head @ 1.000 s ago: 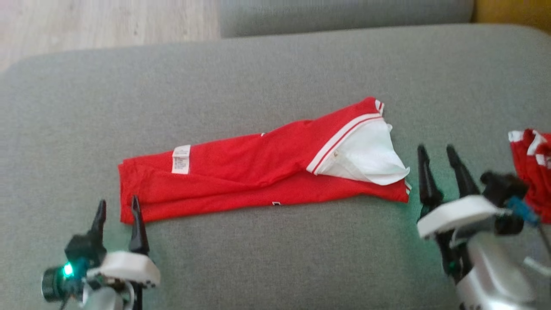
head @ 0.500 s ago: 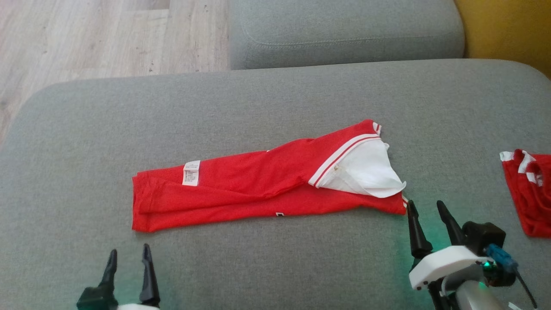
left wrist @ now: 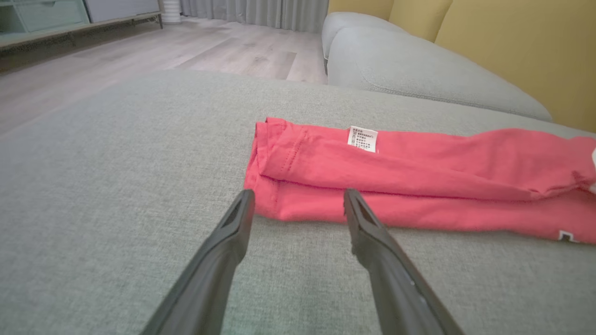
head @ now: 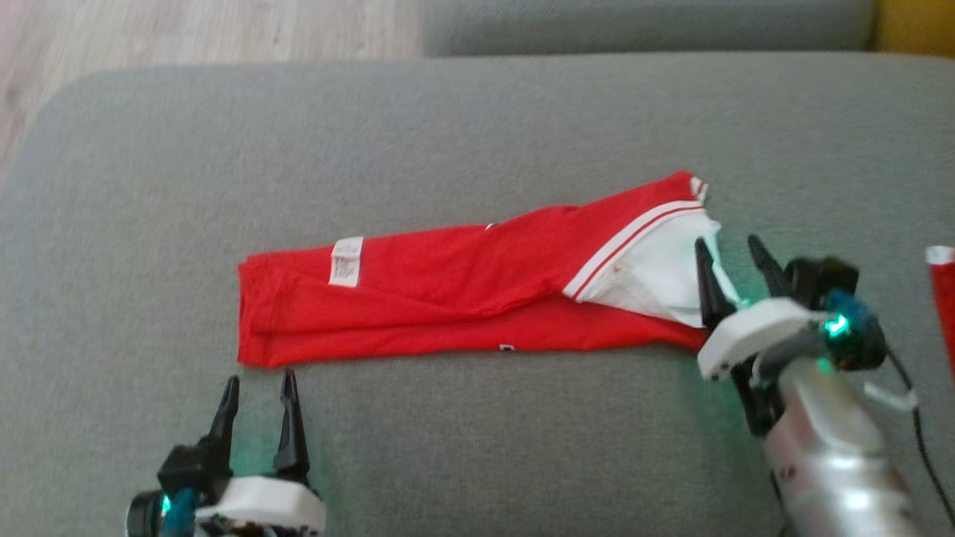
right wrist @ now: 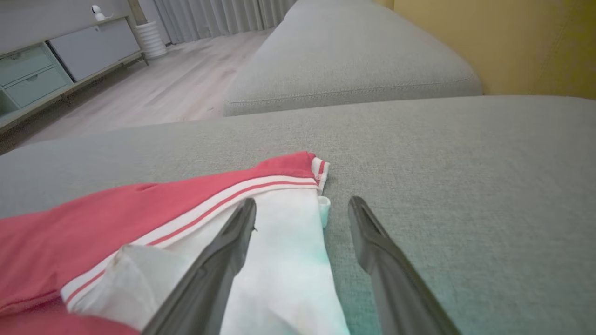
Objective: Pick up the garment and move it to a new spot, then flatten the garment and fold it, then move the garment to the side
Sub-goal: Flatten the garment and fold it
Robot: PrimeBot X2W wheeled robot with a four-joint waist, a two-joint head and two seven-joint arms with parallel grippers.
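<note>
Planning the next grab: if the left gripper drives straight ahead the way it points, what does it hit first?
Probably the near left corner of the red garment, just beyond the left gripper and its open fingers; its height over the grey cushion is unclear.

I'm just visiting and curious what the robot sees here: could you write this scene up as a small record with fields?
surface: grey sofa cushion
red garment: folded into a long strip, lying flat
white collar: at the strip's right end
white label: on top, near the left end
left gripper: open, empty, fingertips at the strip's near left corner
right gripper: open, empty, one finger over the collar, the other over the cushion
second red cloth: at the right edge, apart from the strip
</note>
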